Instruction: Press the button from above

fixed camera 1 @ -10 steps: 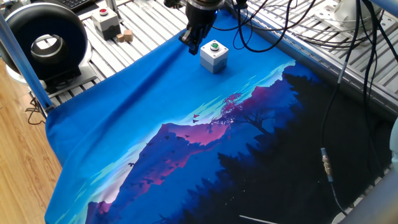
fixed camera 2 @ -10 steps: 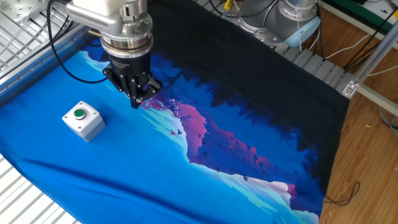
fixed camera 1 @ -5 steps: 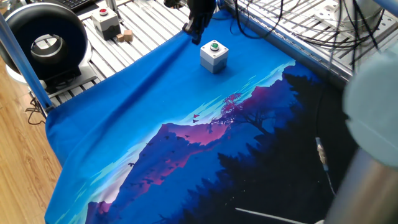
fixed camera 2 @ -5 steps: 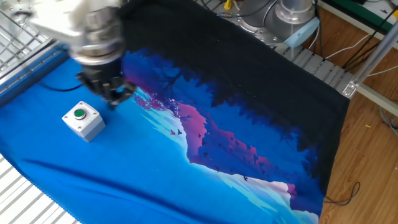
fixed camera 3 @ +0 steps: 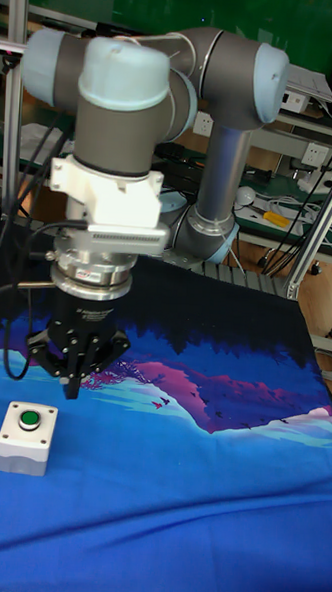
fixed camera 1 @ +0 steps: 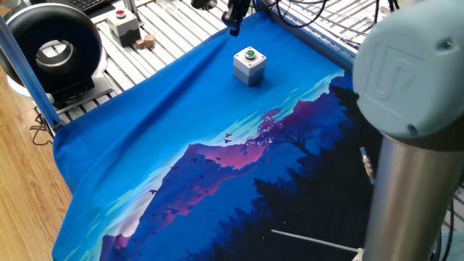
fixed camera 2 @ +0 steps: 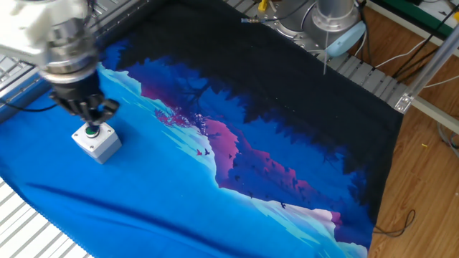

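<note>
Counting one button (fixed camera 3: 28, 418), one tool (fixed camera 3: 74, 387).

Open blue cloth (fixed camera 1: 181, 123) all round the button (fixed camera 1: 251, 54), nothing standing near it on the table (fixed camera 1: 170, 32). Gripper (fixed camera 3: 74, 377) raised above cloth, beside the button box (fixed camera 3: 26, 437).

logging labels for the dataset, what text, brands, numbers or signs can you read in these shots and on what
No text can be read for certain.
Raised logo on the arm's joint cap: looks like the letters "UR", not clear enough to confirm.
Small label on the gripper mount: too small and blurred to read.
The green button and its grey box: no markings visible.
</note>
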You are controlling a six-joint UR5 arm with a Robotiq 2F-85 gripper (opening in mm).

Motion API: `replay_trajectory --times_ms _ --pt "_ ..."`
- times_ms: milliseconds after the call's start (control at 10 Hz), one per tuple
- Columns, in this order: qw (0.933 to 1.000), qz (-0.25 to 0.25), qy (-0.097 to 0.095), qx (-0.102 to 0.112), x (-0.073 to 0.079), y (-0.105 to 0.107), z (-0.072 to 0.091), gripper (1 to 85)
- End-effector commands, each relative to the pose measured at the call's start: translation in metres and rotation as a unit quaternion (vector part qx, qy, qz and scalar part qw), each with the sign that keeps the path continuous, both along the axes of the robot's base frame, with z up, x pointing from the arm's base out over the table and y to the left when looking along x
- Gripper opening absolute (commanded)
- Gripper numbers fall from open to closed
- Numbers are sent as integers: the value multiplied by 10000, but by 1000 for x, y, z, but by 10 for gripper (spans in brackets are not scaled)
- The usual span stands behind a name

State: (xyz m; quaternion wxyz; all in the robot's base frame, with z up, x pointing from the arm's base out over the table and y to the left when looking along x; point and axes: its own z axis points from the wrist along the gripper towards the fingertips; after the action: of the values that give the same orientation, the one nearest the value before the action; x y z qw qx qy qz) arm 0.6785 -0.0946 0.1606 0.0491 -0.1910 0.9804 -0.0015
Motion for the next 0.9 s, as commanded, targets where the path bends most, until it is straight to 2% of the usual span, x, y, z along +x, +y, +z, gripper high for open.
replay_trajectory --times_ms 0,100,200,300,400,500,600,700,800 --pt "9980 -181 458 393 -14 4 -4 53" --pt "9931 -626 668 734 -23 21 -2 10" --pt "9931 -715 367 852 -7 26 -1 10" --pt "9968 -632 112 471 5 6 -3 23" --pt "9957 -865 -7 318 11 -4 -3 23" --pt "9963 -790 -346 -47 27 -24 -2 23" --pt "9974 -565 -404 -181 29 -29 -1 47" --pt "9984 -417 -338 -152 26 -26 -2 123" --pt "9998 93 -128 118 10 -18 -11 237"
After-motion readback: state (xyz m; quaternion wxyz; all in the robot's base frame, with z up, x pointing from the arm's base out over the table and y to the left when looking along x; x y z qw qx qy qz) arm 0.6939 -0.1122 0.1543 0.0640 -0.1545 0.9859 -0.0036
